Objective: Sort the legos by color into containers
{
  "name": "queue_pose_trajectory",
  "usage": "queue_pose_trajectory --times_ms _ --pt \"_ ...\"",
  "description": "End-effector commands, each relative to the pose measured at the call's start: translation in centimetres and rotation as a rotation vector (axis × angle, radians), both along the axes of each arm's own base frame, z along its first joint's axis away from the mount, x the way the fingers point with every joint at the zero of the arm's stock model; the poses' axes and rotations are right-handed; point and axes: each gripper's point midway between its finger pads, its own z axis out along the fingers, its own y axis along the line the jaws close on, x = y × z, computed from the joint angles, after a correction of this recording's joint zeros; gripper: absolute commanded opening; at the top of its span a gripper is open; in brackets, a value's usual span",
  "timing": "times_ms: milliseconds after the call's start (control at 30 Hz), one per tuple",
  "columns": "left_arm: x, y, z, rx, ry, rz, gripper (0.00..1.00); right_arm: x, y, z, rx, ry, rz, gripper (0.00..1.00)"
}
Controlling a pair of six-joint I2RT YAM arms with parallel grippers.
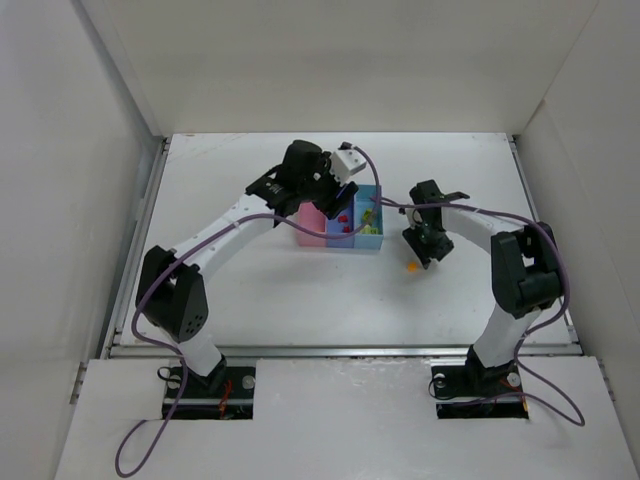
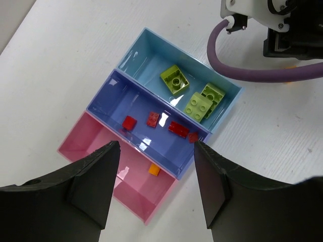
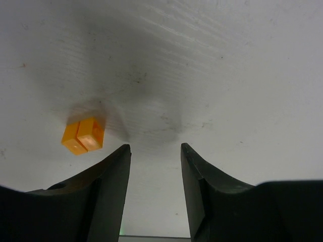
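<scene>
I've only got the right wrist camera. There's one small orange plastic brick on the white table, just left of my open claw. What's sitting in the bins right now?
Observer: From the left wrist view, the light blue plastic bin at one end of the row holds three yellow-green plastic bricks.
Operator: Okay, and the middle one?
Observer: The medium blue plastic bin holds four small red plastic bricks and no other colour.
Operator: So where would my orange one go?
Observer: The pink plastic bin at the other end has a single small orange plastic brick lying in it.
</scene>
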Motion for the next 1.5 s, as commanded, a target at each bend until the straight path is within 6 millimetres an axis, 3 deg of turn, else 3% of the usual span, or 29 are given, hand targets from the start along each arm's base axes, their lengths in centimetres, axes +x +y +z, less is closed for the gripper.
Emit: queue_pose_trajectory --times_ms 0,133,333,600,700,867,933,1167,1467 --pt "-0.2 0.7 5.4 -0.064 -0.074 0.026 0.58 1.8 1.8 0.6 0.043 -0.086 0.044 0.5" --pt "-0.4 0.6 5.9 -0.073 -0.063 0.022 0.58 1.5 2.3 -0.8 0.029 -0.051 0.077 0.5" --pt "-0.3 0.5 6.1 -0.078 -0.07 0.021 0.58 2.0 3.1 -1.3 0.037 -0.033 0.079 0.5" --pt "-0.2 1.0 5.9 -0.078 -0.071 0.031 0.58 2.7 5.8 0.5 0.162 -0.065 0.069 0.5" --pt "-0.2 1.0 5.9 -0.078 -0.071 0.031 0.58 2.3 7.4 1.1 0.251 -0.047 0.068 0.5" --pt "-0.4 1.2 5.9 -0.073 -0.077 0.026 0.58 0.6 7.2 0.6 0.236 0.011 0.015 0.5" --pt "-0.4 1.2 5.9 -0.073 -0.077 0.026 0.58 0.4 8.5 1.0 0.248 0.008 0.052 0.5" --pt "-0.7 1.4 5.4 -0.066 -0.068 0.026 0.58 -2.1 9.9 -1.0 0.224 0.113 0.057 0.49" --pt "-1.0 1.7 5.4 -0.056 -0.081 0.017 0.58 -2.3 16.4 1.0 0.268 -0.016 0.258 0.49"
